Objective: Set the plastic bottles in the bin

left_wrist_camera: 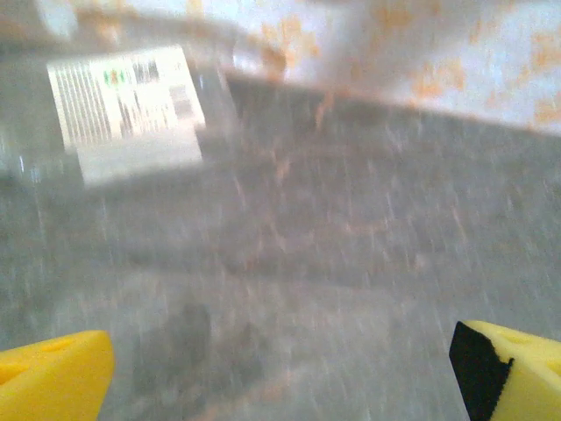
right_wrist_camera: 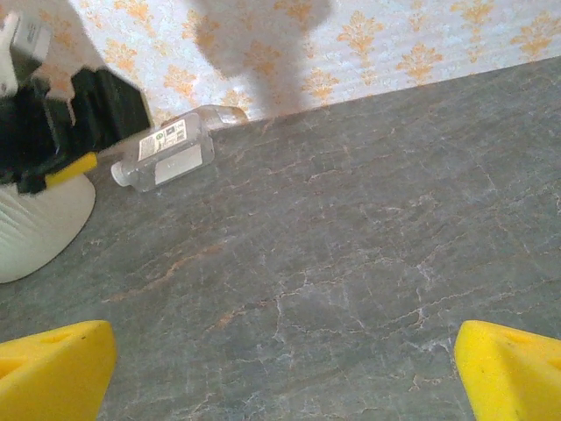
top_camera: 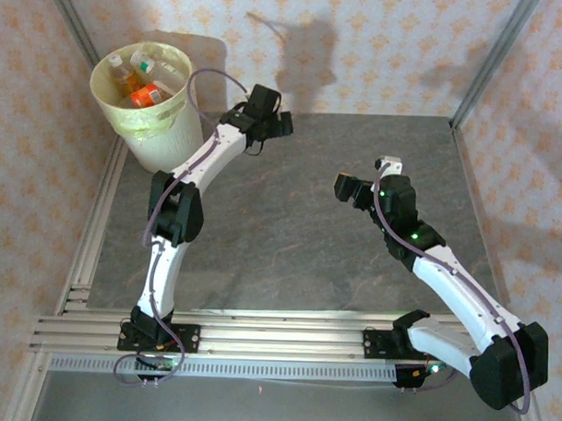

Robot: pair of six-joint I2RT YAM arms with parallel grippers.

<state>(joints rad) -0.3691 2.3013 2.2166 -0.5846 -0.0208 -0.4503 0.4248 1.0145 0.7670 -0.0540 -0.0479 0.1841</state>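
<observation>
The cream-white bin (top_camera: 163,137) stands at the table's back left corner, and several plastic bottles (top_camera: 145,84) with orange and white labels lie inside it. One clear bottle (right_wrist_camera: 166,149) with a white label lies on its side on the table against the back wall; in the left wrist view this bottle (left_wrist_camera: 123,110) is blurred at the upper left. My left gripper (top_camera: 270,118) hangs open just right of the bin, close to that bottle, its yellow fingers (left_wrist_camera: 53,373) wide apart with nothing between them. Mid-table, my right gripper (top_camera: 363,175) is open and empty above bare stone, with yellow fingertips (right_wrist_camera: 508,368).
The grey stone table (top_camera: 298,239) is walled by patterned panels at the back and sides. Aluminium rails (top_camera: 258,334) run along the near edge and down the left side. In the right wrist view the bin's wall (right_wrist_camera: 35,228) and the left gripper (right_wrist_camera: 61,132) sit at the far left.
</observation>
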